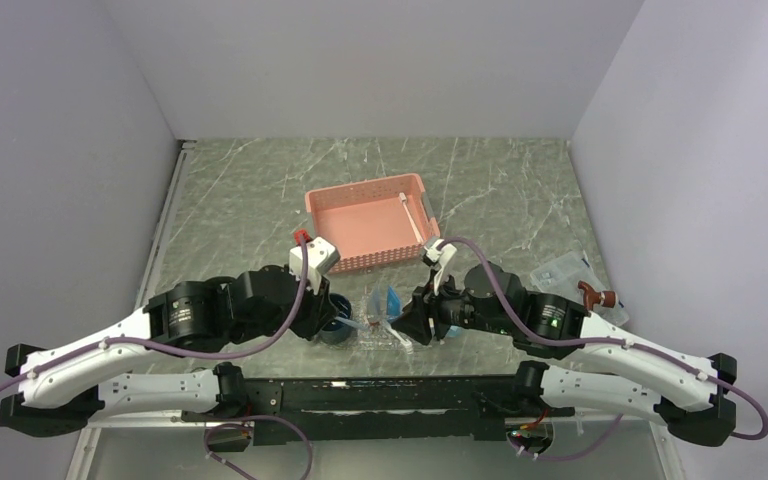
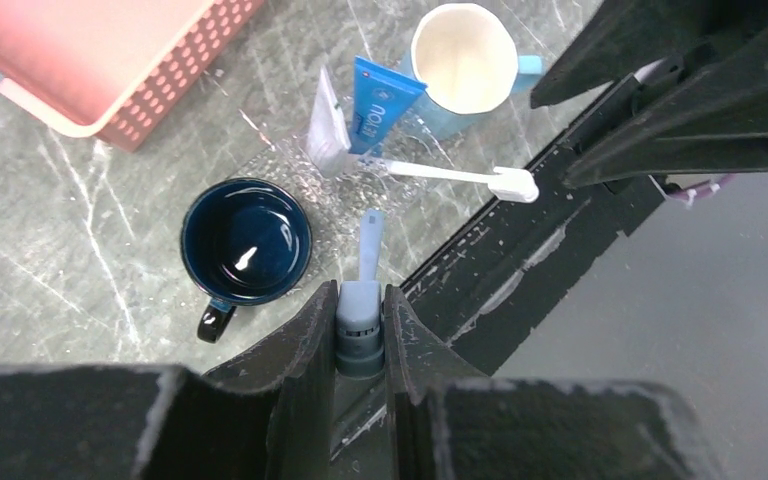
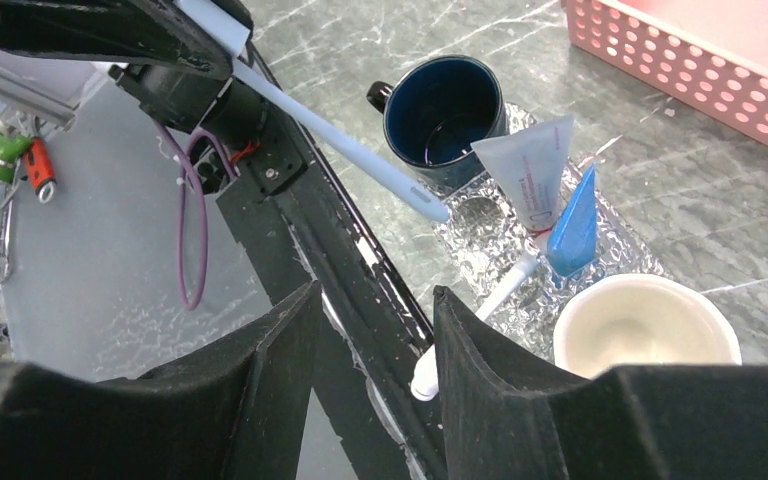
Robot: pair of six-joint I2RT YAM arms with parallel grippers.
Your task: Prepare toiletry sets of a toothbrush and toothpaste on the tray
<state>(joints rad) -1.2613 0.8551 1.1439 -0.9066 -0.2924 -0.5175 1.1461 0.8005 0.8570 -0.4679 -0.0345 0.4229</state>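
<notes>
The left pincer (image 2: 360,293) is pinching a pale blue toothbrush (image 2: 369,238) by one end. The other end sticks straight out in front of the pincer. Just past that end lies the clear, shiny tray (image 2: 298,188).

Farther out in front of the pincer, two tubes of toothpaste stand on the tray side by side: a white tube (image 2: 326,125) and a blue tube (image 2: 380,105). A second toothbrush (image 2: 450,174) lies on the tray too, ahead of the pincer and to its right. One end of it seems to poke out past the tray's edge. A dark mug (image 2: 247,240) stands just to the left of the pincer.

The right pincer (image 3: 375,295) is partly open and holds nothing. The tray lies ahead of it and a little to its right.

The step in hand looks like bringing another toothbrush to the tray, so that each tube gets a brush. Next, the left pincer should go forward and down, lay the brush flat beside a tube, and then let go. It should take care not to bump the dark mug or push the tubes.
</notes>
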